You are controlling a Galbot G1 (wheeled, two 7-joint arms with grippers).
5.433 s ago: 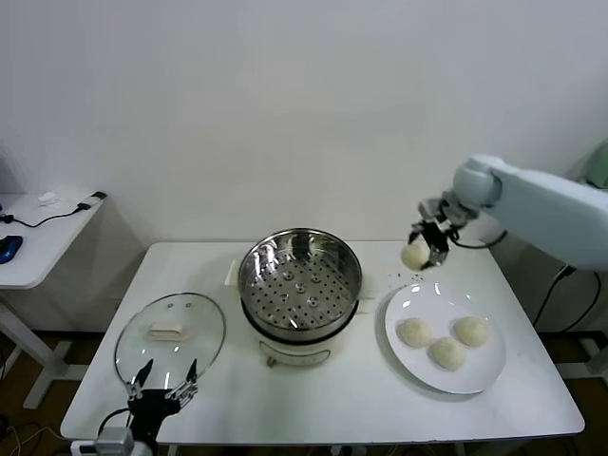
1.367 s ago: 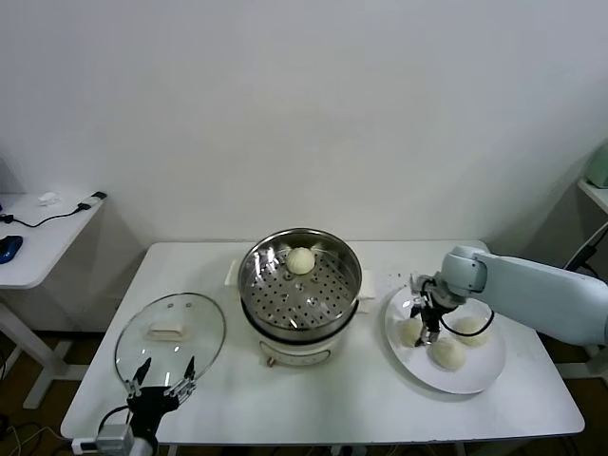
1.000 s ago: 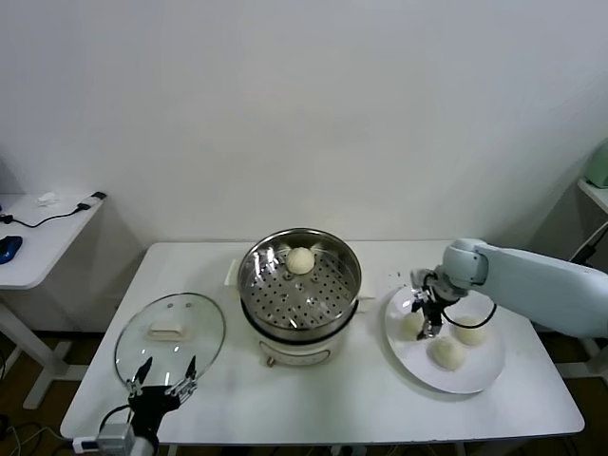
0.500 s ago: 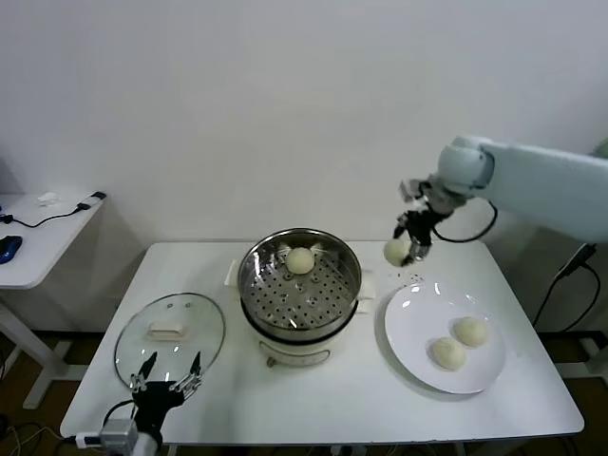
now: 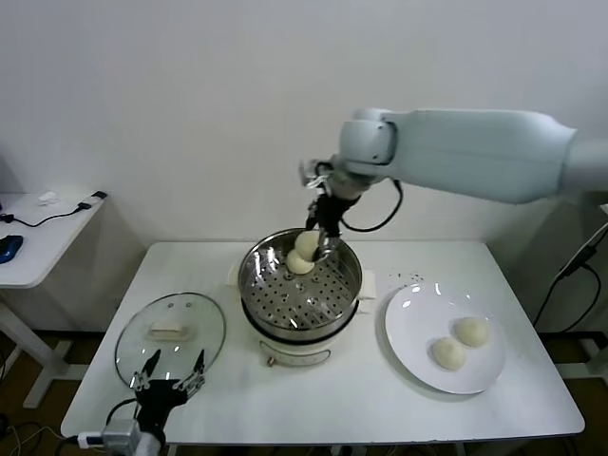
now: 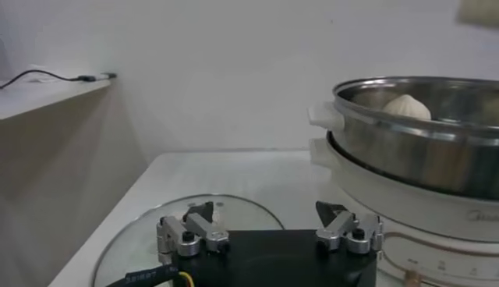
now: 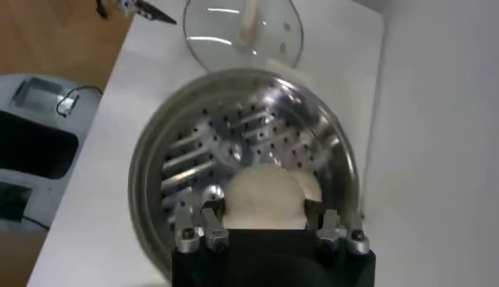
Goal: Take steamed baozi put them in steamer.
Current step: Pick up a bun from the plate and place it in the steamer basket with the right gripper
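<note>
A: Status — our right end effector [image 5: 317, 243] is over the far rim of the steamer [image 5: 256, 275], clenched on a baozi [image 7: 264, 196]. A second baozi [image 5: 297, 263] already sits on the perforated tray, directly below and touching or nearly touching the held one. Two more baozi [image 5: 460, 341] lie on the plate [image 5: 404, 328], well off to the end effector's right.

B: Left side?

A: Left end effector [image 6: 270, 231] is parked at the near tabletop [image 5: 380, 399] edge, just this side of the glass lid [image 5: 171, 331], fingers spread, holding nothing.

B: Risks?

A: Our main worry is release point. If we let go here, we judge the bun lands on top of the one below and rolls, or they stick together. Too close to the far wall, it could jam against the steel or we clip the rim on the way out. Soft dough may also cling to the fingers on release.

B: Change from half a second back?

A: Then we were carrying that bun high, between plate and steamer. Now we've crossed over the pot and risen a little higher. Plate count unchanged at two.
</note>
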